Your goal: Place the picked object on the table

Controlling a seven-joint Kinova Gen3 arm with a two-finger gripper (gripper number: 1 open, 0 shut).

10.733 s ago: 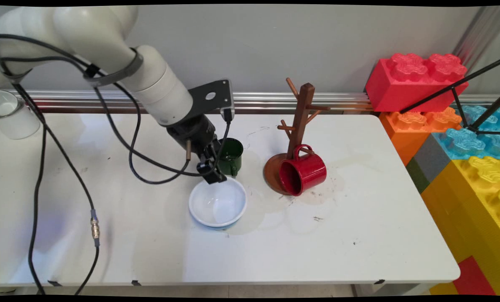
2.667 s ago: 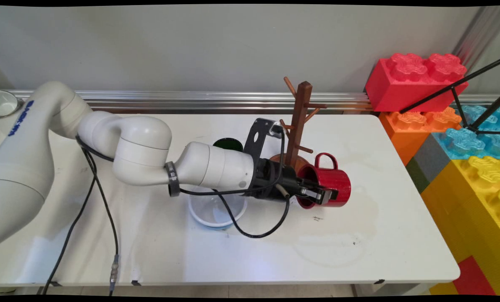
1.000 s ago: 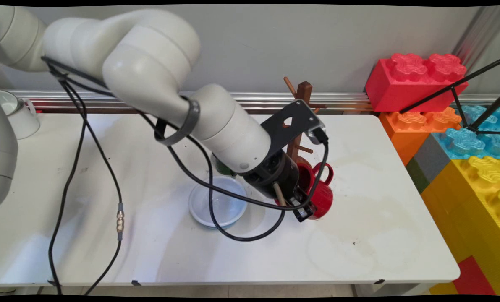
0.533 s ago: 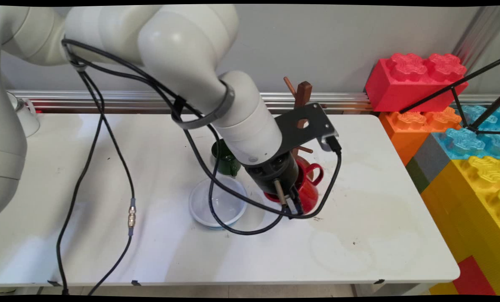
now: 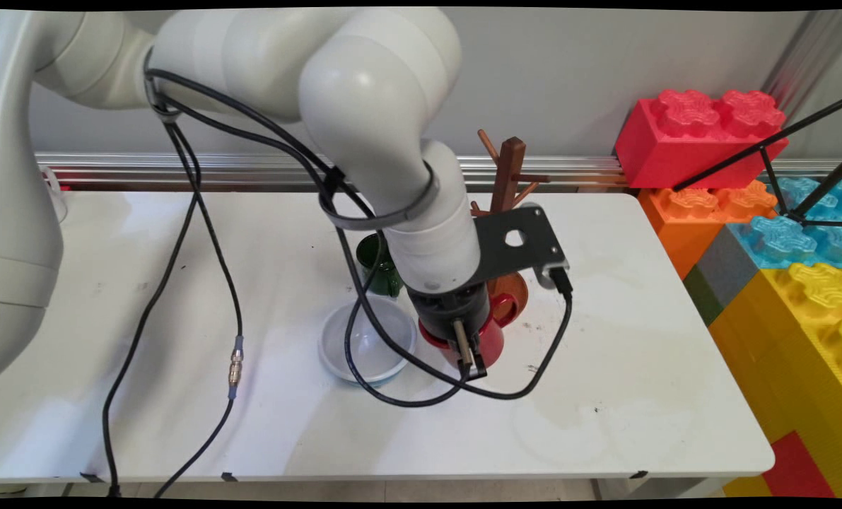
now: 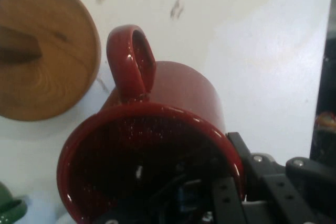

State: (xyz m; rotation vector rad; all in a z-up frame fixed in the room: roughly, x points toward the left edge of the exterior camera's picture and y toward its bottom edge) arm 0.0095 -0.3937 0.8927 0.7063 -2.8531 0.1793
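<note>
My gripper points down and is shut on the rim of a red enamel mug, one finger inside and one outside. The mug is turned mouth-up under the hand, with its handle toward the wooden mug tree's round base. In the hand view the red mug fills the middle, its dark mouth facing the camera, and the gripper clamps its right rim. I cannot tell whether the mug touches the table. The mug tree's base lies at upper left.
A white bowl sits just left of the red mug, and a green mug stands behind the bowl. The wooden mug tree rises behind the hand. Large coloured toy bricks line the table's right side. Black cables hang over the table's left half.
The mug hung by its handle on a low peg of the tree earlier. The gripper took it by the rim, turned it mouth-up, and over the last second carried it left and nearer, beside the bowl.
</note>
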